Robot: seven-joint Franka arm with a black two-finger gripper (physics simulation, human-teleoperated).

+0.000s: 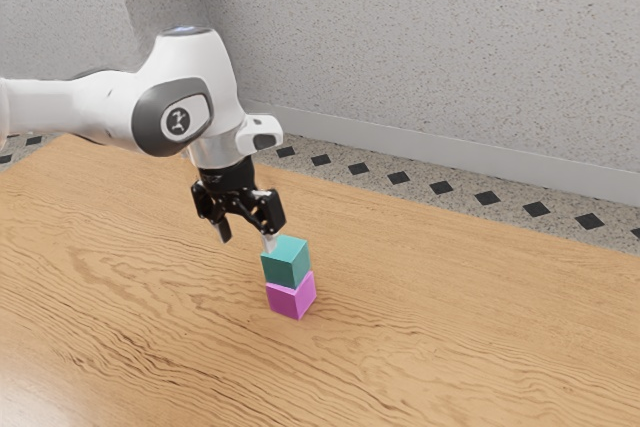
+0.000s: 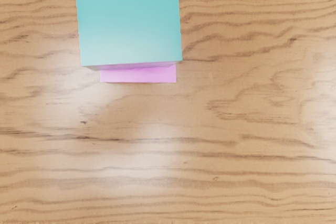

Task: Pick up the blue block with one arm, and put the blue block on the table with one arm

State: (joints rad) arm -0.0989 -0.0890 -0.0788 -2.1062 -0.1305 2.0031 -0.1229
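My gripper (image 1: 246, 237) is open, its two fingers spread apart with nothing between them. The blue block, teal in colour (image 1: 286, 263), is stacked on a pink-purple block (image 1: 291, 297), slightly turned relative to it. One fingertip overlaps the blue block's upper left corner in the exterior view; whether they touch I cannot tell. The rest of the gripper is toward the exterior view's left of the stack. From the wrist camera, the blue block (image 2: 129, 18) shows its top face, and a strip of the pink-purple block (image 2: 138, 74) peeks out beneath it.
The wooden table (image 1: 450, 317) spreads around the stack, and its far edge runs behind the arm. Beyond it lie a floor with dark diamond tiles (image 1: 441, 188) and a speckled grey wall (image 1: 420, 37).
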